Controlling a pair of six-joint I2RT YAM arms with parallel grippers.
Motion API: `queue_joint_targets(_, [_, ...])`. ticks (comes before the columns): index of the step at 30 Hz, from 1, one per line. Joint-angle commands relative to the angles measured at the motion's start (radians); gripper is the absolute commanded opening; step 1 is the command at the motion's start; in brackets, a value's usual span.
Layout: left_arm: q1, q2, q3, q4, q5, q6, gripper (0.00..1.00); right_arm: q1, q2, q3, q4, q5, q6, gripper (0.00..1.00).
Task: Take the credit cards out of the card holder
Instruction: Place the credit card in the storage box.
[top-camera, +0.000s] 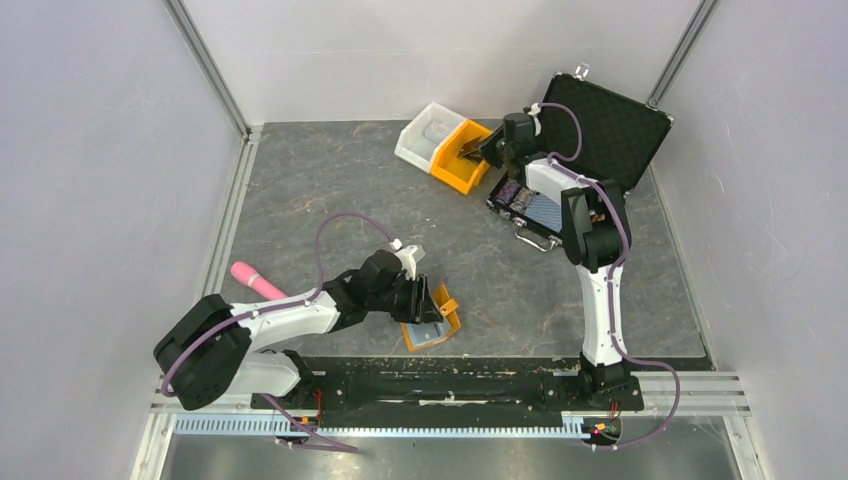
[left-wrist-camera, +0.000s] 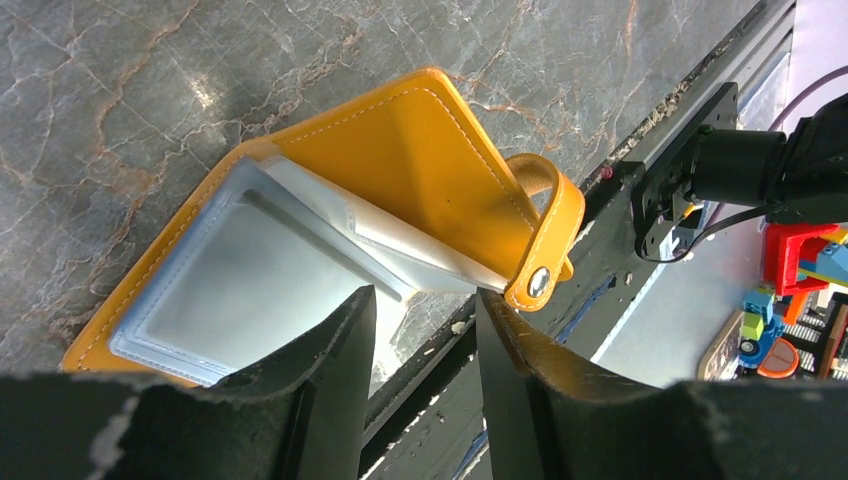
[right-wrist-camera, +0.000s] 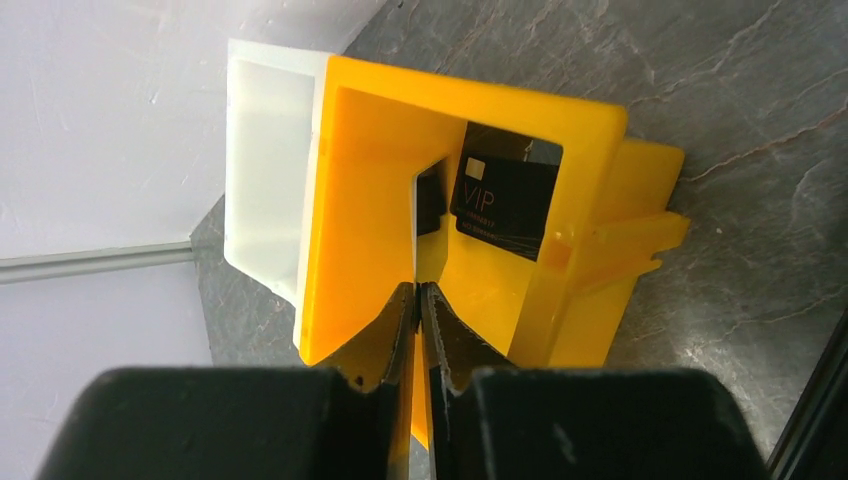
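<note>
The card holder (top-camera: 432, 326) lies open on the table near the front edge, an orange-tan wallet with light blue inner panels. In the left wrist view its orange flap (left-wrist-camera: 400, 150) stands up, with a snap strap at the right. My left gripper (top-camera: 424, 298) is open and empty just over the holder's near edge (left-wrist-camera: 422, 300), with one finger (left-wrist-camera: 330, 360) above a blue panel. My right gripper (top-camera: 478, 150) is at the orange bin (top-camera: 455, 165) at the back, with its tips shut together (right-wrist-camera: 418, 288). A black card marked VIP (right-wrist-camera: 505, 205) lies inside that bin (right-wrist-camera: 370, 200).
A white bin (top-camera: 425, 135) adjoins the orange one. An open black case (top-camera: 600, 125) with chips stands at the back right, beside the right arm. A pink object (top-camera: 258, 280) lies at the left. The black base rail (top-camera: 450, 385) runs just in front of the holder.
</note>
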Motion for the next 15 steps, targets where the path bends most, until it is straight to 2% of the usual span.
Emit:
queue_joint_targets(1, [-0.005,-0.036,0.024,-0.01,-0.002,0.022,0.48,-0.012,0.027,0.06,0.009,0.033,0.018,0.06])
queue_joint_targets(5, [-0.005,-0.039,0.026,-0.014,-0.008,0.023,0.48,-0.015,0.026,0.062,0.004,0.069,0.014,0.0])
queue_joint_targets(15, [-0.005,-0.036,0.033,-0.014,-0.008,0.023,0.48,-0.018,0.036,0.087,0.038,0.102,0.012,0.0])
